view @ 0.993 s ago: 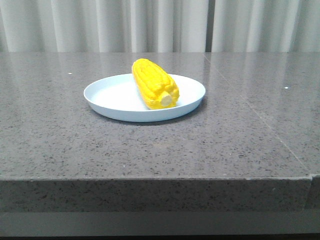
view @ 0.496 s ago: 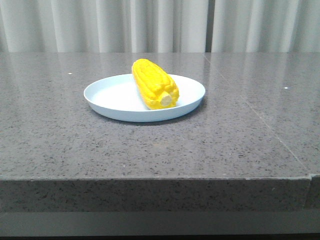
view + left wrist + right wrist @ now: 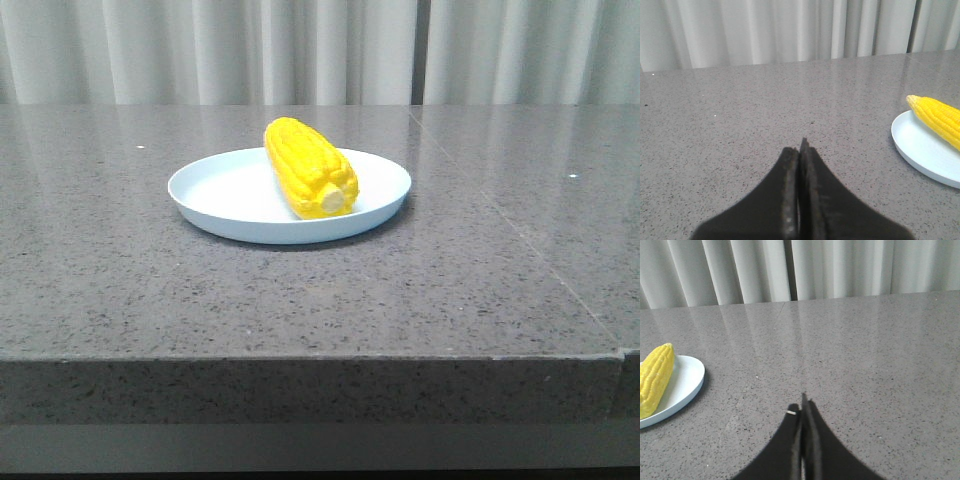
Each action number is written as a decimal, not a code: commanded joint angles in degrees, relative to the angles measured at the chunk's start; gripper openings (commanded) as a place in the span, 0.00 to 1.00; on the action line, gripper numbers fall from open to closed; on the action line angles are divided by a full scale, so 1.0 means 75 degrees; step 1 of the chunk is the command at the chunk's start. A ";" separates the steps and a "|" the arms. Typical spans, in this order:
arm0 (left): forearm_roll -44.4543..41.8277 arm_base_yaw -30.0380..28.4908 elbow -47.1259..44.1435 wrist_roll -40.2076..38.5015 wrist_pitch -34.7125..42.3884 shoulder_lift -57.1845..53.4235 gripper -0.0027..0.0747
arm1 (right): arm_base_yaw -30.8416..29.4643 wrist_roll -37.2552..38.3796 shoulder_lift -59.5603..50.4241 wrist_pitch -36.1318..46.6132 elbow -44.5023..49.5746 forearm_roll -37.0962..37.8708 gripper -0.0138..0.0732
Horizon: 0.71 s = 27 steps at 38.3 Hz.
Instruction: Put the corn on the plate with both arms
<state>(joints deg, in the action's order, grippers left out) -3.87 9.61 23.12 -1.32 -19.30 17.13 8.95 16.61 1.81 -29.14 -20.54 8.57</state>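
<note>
Spanning every view, the speckled grey stone counter carries a pale blue-white plate, and the corn lies on that plate, slanted, with its cream stub end toward the camera and its far tip over the back rim. The placing looks done. In the front view neither arm appears at all; only the wrist views show them. The left end effector has its fingers pressed together with nothing between them, high over bare counter well apart from the plate, which sits off to its side with the cob's tapered tip just in frame. The right end effector is likewise closed and empty, also well away from the plate on the opposite side. The front view alone shows the whole cob and its stub, while each wrist view catches just part of it and part of the rim. Little risk remains, in my judgement: the glossy rounded cob could roll on the shallow plate if the counter is jolted, or either arm sweeping inward could clip the low rim and slide the plate.
</note>
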 commanded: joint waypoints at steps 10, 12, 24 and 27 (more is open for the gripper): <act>0.0002 0.0007 0.0198 -0.0016 0.0551 0.0054 0.01 | -0.0025 -0.0041 0.0083 0.0653 -0.0166 0.0184 0.09; 0.0002 0.0007 0.0198 -0.0016 0.0551 0.0054 0.01 | -0.0025 -0.0041 0.0083 0.0653 -0.0166 0.0184 0.09; 0.0002 0.0007 0.0167 -0.0016 0.0593 0.0054 0.01 | -0.0025 -0.0041 0.0083 0.0653 -0.0166 0.0184 0.09; 0.0002 -0.0007 -0.0018 -0.0016 0.0727 -0.0087 0.01 | -0.0025 -0.0041 0.0083 0.0653 -0.0166 0.0184 0.09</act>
<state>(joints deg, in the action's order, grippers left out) -3.87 9.61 22.61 -1.32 -18.96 16.90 8.95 16.61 1.81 -29.14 -20.54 8.57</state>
